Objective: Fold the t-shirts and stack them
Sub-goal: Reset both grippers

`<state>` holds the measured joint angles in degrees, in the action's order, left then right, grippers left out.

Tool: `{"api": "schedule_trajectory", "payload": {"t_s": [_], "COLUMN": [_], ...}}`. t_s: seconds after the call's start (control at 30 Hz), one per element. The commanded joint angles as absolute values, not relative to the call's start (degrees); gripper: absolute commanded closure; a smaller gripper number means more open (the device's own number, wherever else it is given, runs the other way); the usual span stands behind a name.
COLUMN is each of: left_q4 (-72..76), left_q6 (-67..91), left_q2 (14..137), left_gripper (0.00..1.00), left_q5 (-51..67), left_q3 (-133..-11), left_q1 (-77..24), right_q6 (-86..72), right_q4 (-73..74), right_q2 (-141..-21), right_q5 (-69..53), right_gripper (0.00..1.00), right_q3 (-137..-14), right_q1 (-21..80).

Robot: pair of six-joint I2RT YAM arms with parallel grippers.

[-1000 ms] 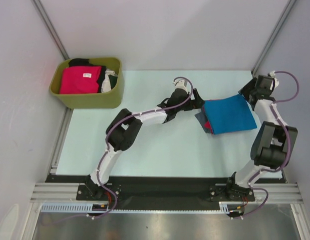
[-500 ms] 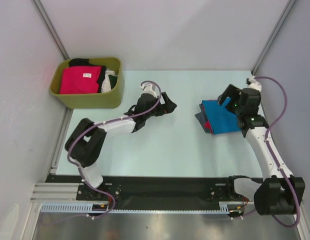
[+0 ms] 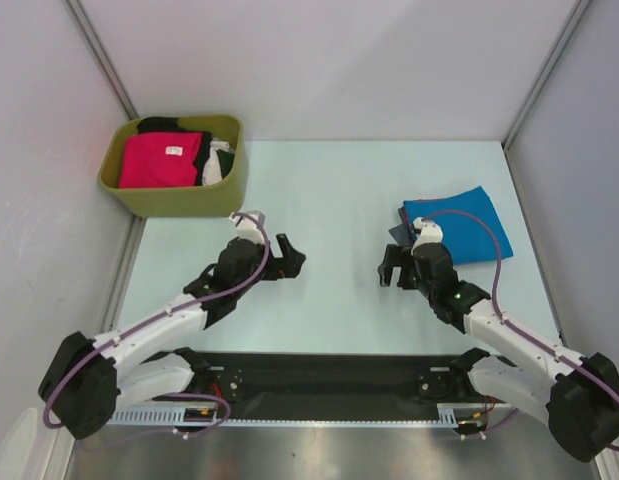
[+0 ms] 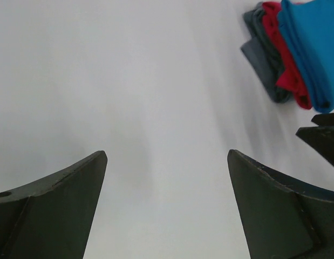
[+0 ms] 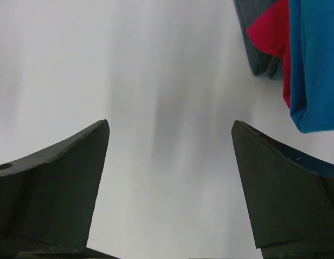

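Arms (image 3: 179, 315) stretched low over worktop (image 3: 339, 200); left gripper (image 3: 291, 260) and right gripper (image 3: 393, 270) spread wide, holding nothing. Folded t-shirts (image 3: 464, 235), blue uppermost, stacked just beyond right gripper.

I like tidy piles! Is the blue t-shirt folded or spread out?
Folded: the bright blue cloth t-shirt is a compact rectangle with layered edges, atop a red cloth shirt and a dark grey shirt.
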<state>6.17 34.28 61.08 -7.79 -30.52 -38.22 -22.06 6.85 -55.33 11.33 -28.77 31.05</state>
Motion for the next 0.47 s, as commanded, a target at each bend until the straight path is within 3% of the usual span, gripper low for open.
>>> {"api": "schedule_trajectory", "payload": {"t_s": [0.0,0.17,0.43], "left_q4": [4.0,11.3,11.5], "left_q6": [28.2,24.4,24.3], "left_q2": [56.4,52.5,53.2], "left_gripper": [0.00,0.00,0.00], "left_q5": [-10.6,-10.1,-10.3], "left_q3": [-27.5,-20.7,-21.1], "left_q1": [-38.3,-38.3,-38.5], "right_q6": [-22.1,-21.8,-22.1], "right_q4": [-3.2,-3.8,-3.3], "right_q2": [-54.9,-55.0,-53.4], "right_q5": [13.0,14.1,14.6], "right_gripper": [0.00,0.00,0.00], "right_q3": [-26.2,-25.8,-25.4], "right_q1": [31.4,31.5,31.5]}}
